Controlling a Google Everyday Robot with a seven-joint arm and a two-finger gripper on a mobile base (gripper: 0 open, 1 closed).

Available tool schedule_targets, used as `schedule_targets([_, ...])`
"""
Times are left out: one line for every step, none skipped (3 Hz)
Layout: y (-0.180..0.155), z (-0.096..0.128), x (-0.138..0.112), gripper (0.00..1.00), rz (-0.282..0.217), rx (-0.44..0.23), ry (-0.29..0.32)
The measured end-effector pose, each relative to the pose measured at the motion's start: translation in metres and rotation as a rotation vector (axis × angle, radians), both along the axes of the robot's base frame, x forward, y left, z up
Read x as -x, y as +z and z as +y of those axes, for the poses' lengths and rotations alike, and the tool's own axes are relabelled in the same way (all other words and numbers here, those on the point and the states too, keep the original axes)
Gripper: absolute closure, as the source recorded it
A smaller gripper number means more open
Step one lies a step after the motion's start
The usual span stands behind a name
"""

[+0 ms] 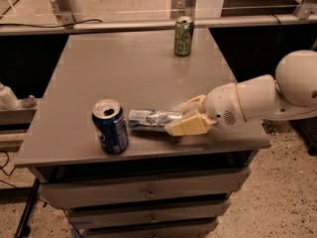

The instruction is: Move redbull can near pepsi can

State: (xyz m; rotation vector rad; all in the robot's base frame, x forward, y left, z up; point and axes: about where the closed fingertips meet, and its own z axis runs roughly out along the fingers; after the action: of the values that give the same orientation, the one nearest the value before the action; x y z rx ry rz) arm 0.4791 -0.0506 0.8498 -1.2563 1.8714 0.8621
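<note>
The redbull can (pixel 148 119) is a slim silver can with blue patches. It lies on its side on the grey table (pixel 129 73) near the front edge. Its left end is just right of the pepsi can (pixel 110 127), a dark blue can standing upright with a silver top. My gripper (pixel 179 119) reaches in from the right, and its cream fingers (pixel 187 126) are opening around the right end of the redbull can. The white arm (pixel 262 95) extends off to the right.
A green can (pixel 184 35) stands upright at the far edge of the table. The table has drawers (pixel 148 192) below its front edge. A ledge with cables and metal posts runs behind the table.
</note>
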Motion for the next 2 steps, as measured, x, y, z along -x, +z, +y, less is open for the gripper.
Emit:
schedule_targets([-0.0021,-0.0003,0.001,0.12,0.005,0.006,-0.002])
schedule_targets([-0.0038,-0.0013,0.0018,0.0,0.009,0.012,-0.007])
